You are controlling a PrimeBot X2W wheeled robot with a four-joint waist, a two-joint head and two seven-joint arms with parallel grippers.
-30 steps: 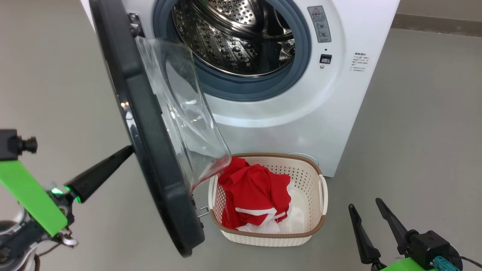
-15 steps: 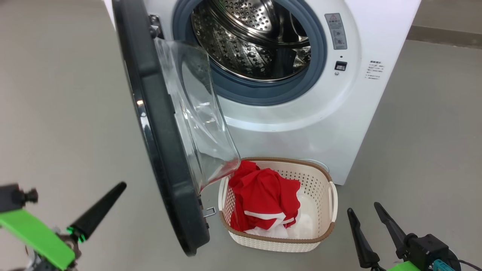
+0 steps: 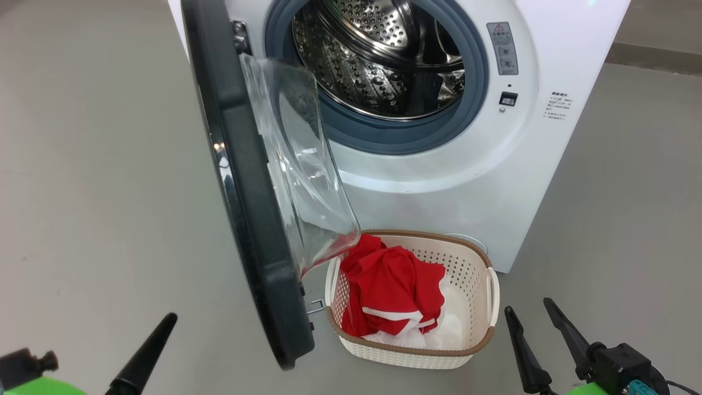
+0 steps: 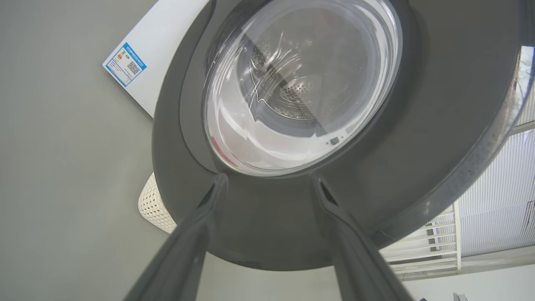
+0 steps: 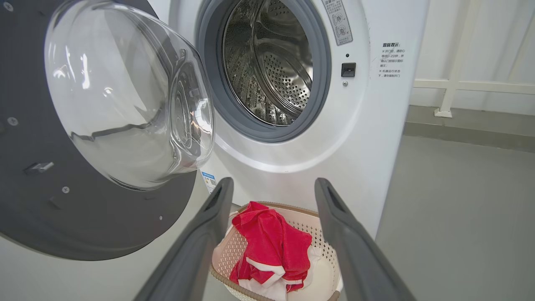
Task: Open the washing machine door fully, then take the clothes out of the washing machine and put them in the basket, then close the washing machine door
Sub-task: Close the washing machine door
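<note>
Before the door (image 3: 244, 181), my left claw (image 4: 268, 177) gapes empty; my right claw (image 3: 527, 306) is spread too, beside the basket (image 3: 406, 356) of red clothes (image 3: 395, 285).

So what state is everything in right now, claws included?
Round black-rimmed glass washing machine door: open.
White front-loading washing machine: drum looks empty.
Cream perforated plastic basket: on the floor, part full.
Red clothes with white trim: heaped in the basket.
Left gripper: open, empty.
Right gripper: open, empty.

Clothes (image 3: 392, 291) lie in basket (image 3: 473, 262) before, perhaps against, the washing machine (image 3: 466, 181).
</note>
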